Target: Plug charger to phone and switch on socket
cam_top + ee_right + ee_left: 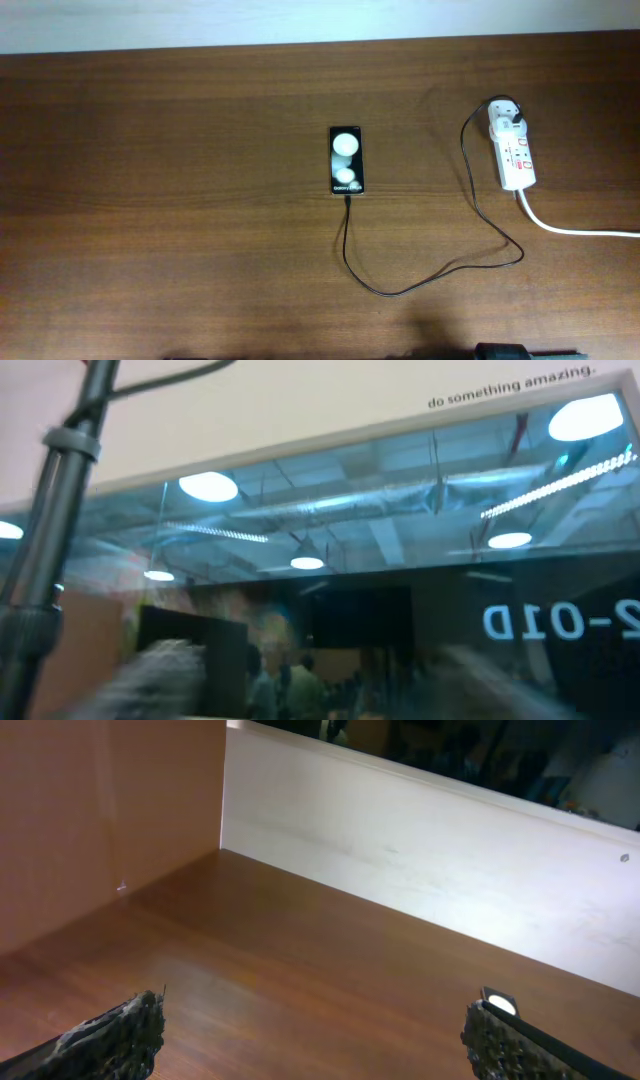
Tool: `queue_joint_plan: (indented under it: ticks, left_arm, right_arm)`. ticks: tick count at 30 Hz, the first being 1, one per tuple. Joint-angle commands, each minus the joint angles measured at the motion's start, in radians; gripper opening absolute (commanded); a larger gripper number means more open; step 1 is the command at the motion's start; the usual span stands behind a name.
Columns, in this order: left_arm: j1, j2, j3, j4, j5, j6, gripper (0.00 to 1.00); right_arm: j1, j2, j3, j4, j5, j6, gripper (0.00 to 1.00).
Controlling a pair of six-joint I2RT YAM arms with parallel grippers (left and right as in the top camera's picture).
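Here, the flat black phone (347,160) lies mid-way across the brown wooden table (150,200), the thin black charger cable (430,280) running from its near end to the white power strip (517,160); left gripper (315,1038) spread apart, right gripper (320,685) too blurred to tell.

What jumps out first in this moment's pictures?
The small flat black phone with two white round patches lies central, a thin black charger cable looping from its near edge to the white elongated power strip at the right. The right wrist camera points up at ceiling lights.

Charger (430,281) from phone (347,160) to socket (515,152)
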State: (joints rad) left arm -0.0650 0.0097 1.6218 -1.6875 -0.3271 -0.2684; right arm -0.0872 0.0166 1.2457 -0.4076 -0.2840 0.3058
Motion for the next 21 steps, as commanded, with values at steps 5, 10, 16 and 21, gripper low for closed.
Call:
queue_joint_plan:
  ticks: [5,10,16,21]
  left_arm:
    - [0.005,-0.002,0.0,0.0,-0.006,0.005,0.99]
    - [0.005,-0.002,0.0,0.0,-0.006,0.005,0.99]
    - [0.005,-0.002,0.0,0.0,-0.006,0.005,0.99]
    - [0.005,-0.002,0.0,0.0,-0.006,0.005,0.99]
  right_arm:
    - [-0.006,-0.01,-0.31,0.105,0.009,0.002,0.99]
    - [-0.006,-0.01,-0.632,0.106,0.008,0.002,0.99]
    - [-0.006,-0.01,-0.793,0.106,0.008,0.002,0.99]
    - [-0.006,-0.01,-0.816,0.074,0.022,-0.011,0.99]
